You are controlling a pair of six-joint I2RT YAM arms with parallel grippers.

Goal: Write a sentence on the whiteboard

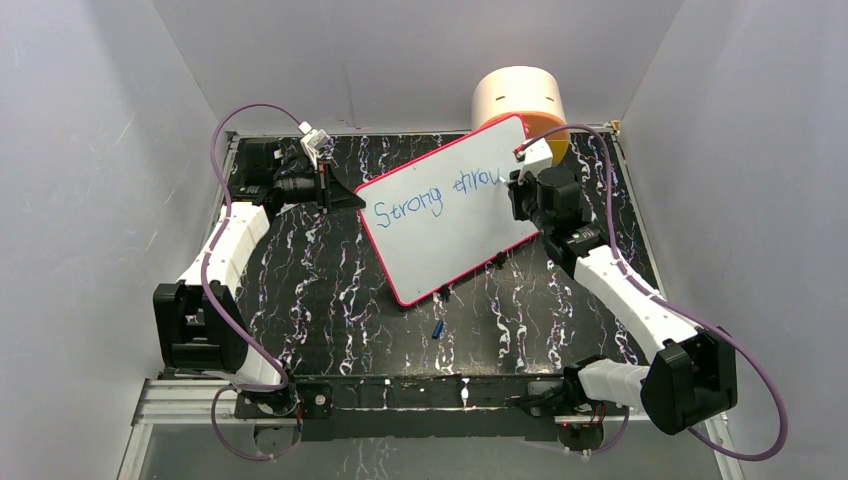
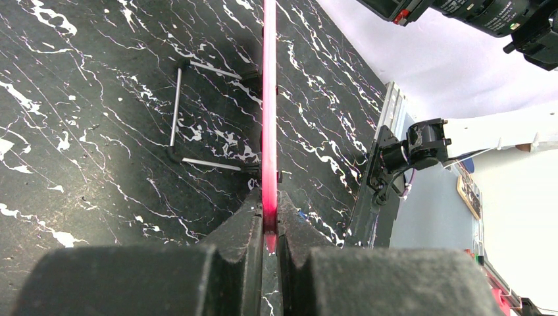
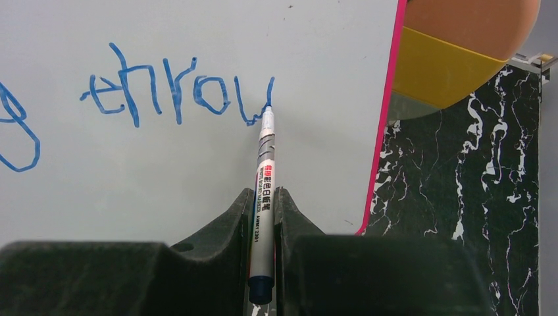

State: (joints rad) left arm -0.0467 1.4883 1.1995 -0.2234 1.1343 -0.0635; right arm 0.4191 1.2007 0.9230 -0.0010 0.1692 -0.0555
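The whiteboard (image 1: pixel 455 225), white with a pink-red frame, lies tilted across the middle of the black marbled table. Blue lettering, the sentence (image 1: pixel 432 197), reads "Strong throu" on it. My left gripper (image 1: pixel 345 200) is shut on the board's left edge; the left wrist view shows the pink frame (image 2: pixel 269 118) edge-on, pinched between the jaws of that gripper (image 2: pixel 270 224). My right gripper (image 3: pixel 264 201) is shut on a white marker (image 3: pixel 262 197), whose blue tip touches the board at the end of the "u" (image 3: pixel 256 105). From above, the right gripper (image 1: pixel 525 190) sits just to the right of that spot.
A tan cylinder on a yellow base (image 1: pixel 520 100) stands behind the board's far right corner. A small blue cap (image 1: pixel 438 328) lies on the table in front of the board. A wire stand (image 2: pixel 197 115) under the board shows in the left wrist view.
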